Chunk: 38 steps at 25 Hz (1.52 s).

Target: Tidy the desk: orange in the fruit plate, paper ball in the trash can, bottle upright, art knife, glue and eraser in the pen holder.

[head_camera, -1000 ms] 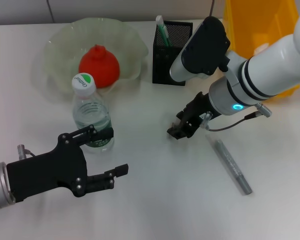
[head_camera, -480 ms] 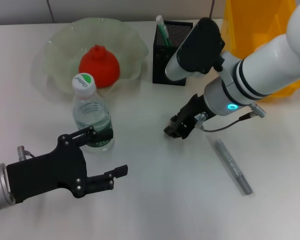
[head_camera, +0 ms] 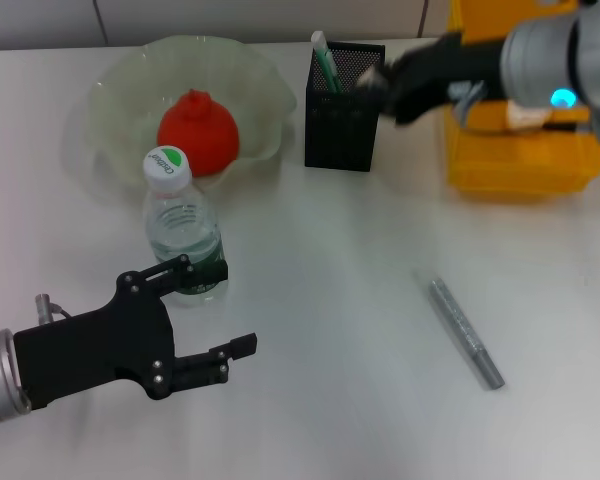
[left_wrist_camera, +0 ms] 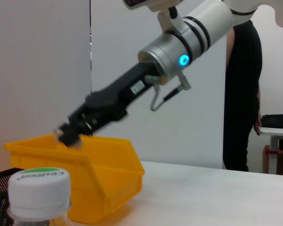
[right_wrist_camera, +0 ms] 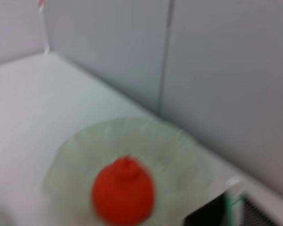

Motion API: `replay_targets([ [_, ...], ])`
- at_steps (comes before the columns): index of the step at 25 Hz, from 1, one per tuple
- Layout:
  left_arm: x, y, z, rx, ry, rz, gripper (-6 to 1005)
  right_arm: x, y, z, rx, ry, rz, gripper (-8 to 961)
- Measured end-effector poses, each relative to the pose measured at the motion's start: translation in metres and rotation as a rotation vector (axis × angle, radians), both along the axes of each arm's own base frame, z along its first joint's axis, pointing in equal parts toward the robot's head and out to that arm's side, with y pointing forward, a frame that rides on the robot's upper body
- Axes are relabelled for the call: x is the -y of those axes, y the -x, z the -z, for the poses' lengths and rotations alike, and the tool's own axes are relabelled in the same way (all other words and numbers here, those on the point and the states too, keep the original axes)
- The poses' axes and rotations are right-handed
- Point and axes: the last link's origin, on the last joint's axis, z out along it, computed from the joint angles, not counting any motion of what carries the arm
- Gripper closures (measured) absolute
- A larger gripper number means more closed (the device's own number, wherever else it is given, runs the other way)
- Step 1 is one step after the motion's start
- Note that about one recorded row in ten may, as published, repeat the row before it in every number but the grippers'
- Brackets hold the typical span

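The orange (head_camera: 198, 130) lies in the pale green fruit plate (head_camera: 120, 90); both also show in the right wrist view, orange (right_wrist_camera: 124, 190) and plate (right_wrist_camera: 70, 150). The bottle (head_camera: 185, 235) stands upright with its cap on. The black mesh pen holder (head_camera: 343, 110) holds a green-and-white stick (head_camera: 324, 58). My right gripper (head_camera: 378, 80) hovers just over the holder's right rim, shut on a small thing, apparently the eraser. The grey art knife (head_camera: 465, 332) lies on the table at the right. My left gripper (head_camera: 238, 303) is open and empty, in front of the bottle. The paper ball apparently lies in the yellow bin.
A yellow bin (head_camera: 520, 140) stands at the back right, behind my right arm; it also shows in the left wrist view (left_wrist_camera: 94, 174), with the bottle cap (left_wrist_camera: 37, 188) close in front. The wall runs behind the plate.
My right gripper has lifted off the table's middle and swung back to the pen holder's top. The spot it left is bare. The left arm has not moved.
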Motion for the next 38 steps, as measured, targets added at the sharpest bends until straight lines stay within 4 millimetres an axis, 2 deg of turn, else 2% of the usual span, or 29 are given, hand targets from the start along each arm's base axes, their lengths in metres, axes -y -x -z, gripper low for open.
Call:
replay_targets([
  [1,0.000,0.000,0.000,0.000,0.000,0.000,198,0.000,0.000,0.000,0.000,0.000,0.000,682],
  [3,0.000,0.000,0.000,0.001,0.002,0.002,198,-0.016,-0.006,-0.001,-0.035,-0.041,0.006,676],
  [6,0.000,-0.001,0.001,0.001,0.003,0.004,198,-0.036,-0.010,0.009,-0.044,-0.063,0.035,667],
  [9,0.000,-0.001,0.001,0.001,0.004,0.005,198,-0.040,-0.010,0.013,-0.037,-0.057,0.039,659],
  [10,-0.001,-0.002,0.001,0.002,0.005,0.006,198,-0.048,-0.012,0.022,-0.010,-0.037,0.038,656],
  [13,-0.001,-0.002,0.001,0.002,0.005,0.007,198,-0.053,-0.014,0.029,0.014,-0.022,0.037,647],
  [18,-0.001,-0.002,0.001,0.001,0.005,0.007,198,-0.056,-0.014,0.032,0.015,-0.005,0.049,633],
  [20,-0.001,-0.002,0.001,0.001,0.005,0.008,198,-0.047,-0.010,0.026,-0.010,0.018,0.061,627],
  [22,-0.001,-0.002,0.001,0.002,0.006,0.009,198,-0.042,-0.007,0.022,-0.022,0.033,0.065,557],
  [24,-0.001,-0.002,0.000,0.002,0.006,0.009,198,-0.024,0.000,0.010,-0.053,0.076,0.091,487],
  [25,-0.001,-0.002,0.000,0.002,0.006,0.009,198,-0.004,0.001,0.000,-0.076,0.121,0.148,452],
  [26,-0.001,-0.002,0.000,0.002,0.006,0.009,198,-0.004,0.001,0.000,-0.076,0.121,0.148,417],
  [27,-0.001,-0.002,0.000,0.002,0.006,0.009,198,0.014,-0.005,-0.010,-0.071,0.154,0.225,382],
  [29,-0.001,-0.002,0.000,0.002,0.006,0.009,198,0.021,-0.010,-0.013,-0.058,0.167,0.262,321],
  [30,-0.001,-0.002,0.001,0.003,0.006,0.009,198,0.034,-0.023,-0.013,-0.030,0.203,0.329,291],
  [32,-0.001,-0.002,0.000,0.002,0.006,0.010,198,0.039,-0.030,-0.011,-0.019,0.227,0.356,230],
  [35,-0.002,-0.002,0.000,0.002,0.007,0.011,198,0.052,-0.050,0.005,0.032,0.304,0.427,235],
  [38,-0.002,-0.002,0.000,0.003,0.008,0.010,198,0.055,-0.057,0.010,0.069,0.310,0.460,235],
])
